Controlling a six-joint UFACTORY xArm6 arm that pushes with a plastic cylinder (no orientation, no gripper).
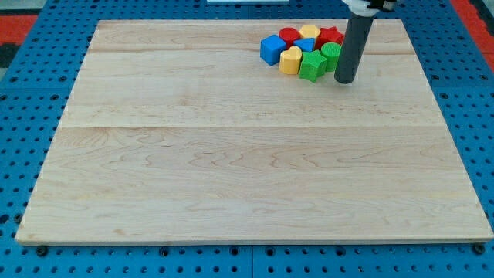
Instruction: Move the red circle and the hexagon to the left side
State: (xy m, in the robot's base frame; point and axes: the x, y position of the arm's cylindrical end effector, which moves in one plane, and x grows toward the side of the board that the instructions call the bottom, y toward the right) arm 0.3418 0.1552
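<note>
Wooden board (231, 154) carries a tight cluster of blocks near the view's top right; the red circle (289, 34) sits at its top, the yellow hexagon (309, 32) just beside it. My tip (346, 80) rests just right of the green blocks (312, 65); it is a bare rod holding nothing, with a blue cube (272, 49) at the cluster's left.

The board (231, 154) is pale wood with fine grain; the base (23, 116) is blue, dotted with holes, red at the top corners; the rod (352, 46) is dark grey; the blocks are blue (271, 49), red (289, 34), yellow (291, 60) and green (312, 65).
</note>
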